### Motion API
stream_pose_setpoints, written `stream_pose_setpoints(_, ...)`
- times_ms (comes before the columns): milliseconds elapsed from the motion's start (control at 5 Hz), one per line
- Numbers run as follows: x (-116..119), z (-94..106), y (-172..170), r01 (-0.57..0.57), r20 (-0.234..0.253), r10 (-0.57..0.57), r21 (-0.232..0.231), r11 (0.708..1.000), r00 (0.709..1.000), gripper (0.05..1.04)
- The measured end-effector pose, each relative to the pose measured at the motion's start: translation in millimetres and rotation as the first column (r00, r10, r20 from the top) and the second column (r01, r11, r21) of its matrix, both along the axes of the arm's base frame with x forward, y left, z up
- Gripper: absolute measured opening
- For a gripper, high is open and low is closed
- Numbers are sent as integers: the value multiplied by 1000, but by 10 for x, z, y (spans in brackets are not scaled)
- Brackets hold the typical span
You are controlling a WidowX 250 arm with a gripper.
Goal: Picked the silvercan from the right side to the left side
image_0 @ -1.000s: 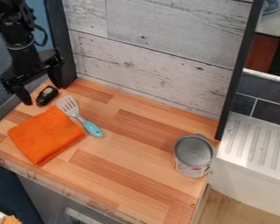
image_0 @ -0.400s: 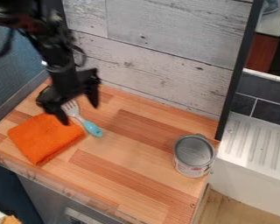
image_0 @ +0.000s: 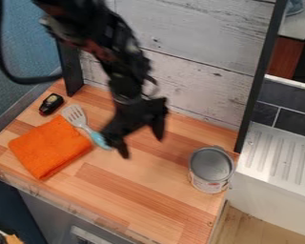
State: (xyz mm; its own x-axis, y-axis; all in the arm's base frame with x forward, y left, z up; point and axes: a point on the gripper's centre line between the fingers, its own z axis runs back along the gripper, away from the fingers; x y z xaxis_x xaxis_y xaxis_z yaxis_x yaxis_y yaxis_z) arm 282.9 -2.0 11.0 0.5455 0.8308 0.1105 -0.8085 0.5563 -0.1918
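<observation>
Wood counter (image_0: 148, 202), plank wall (image_0: 193, 43) behind. Can (image_0: 211, 165) upright near the counter's right end, long axis vertical. Gripper (image_0: 142, 147) well apart from it, up and left in view, so next move likely goes right (and a bit nearer the camera). Fingers spread wide, nothing between. Spatula (image_0: 75, 116) and cloth (image_0: 48, 148) sit far left.

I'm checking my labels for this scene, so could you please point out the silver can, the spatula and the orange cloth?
Silver can (image_0: 211, 169), camera view: on its round top.
Spatula (image_0: 77, 118), camera view: on its slotted head.
Orange cloth (image_0: 50, 147), camera view: middle of its upper face.
</observation>
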Motion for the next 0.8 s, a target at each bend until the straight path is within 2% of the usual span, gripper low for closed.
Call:
stream_pose_setpoints(200, 33, 41, -455, 55, 56, -52, -59, 997, 997, 1001)
stream_pose_setpoints(400, 7, 80, -905, 77, 68, -70, -102, 992, 995, 1001)
stream_pose_setpoints(600, 4, -41, -1079, 65, 54, -56, -176, 982, 997, 1001)
stream_pose_setpoints(800, 43, -106, -1212, 72, 28, -68, -200, 977, 997, 1001)
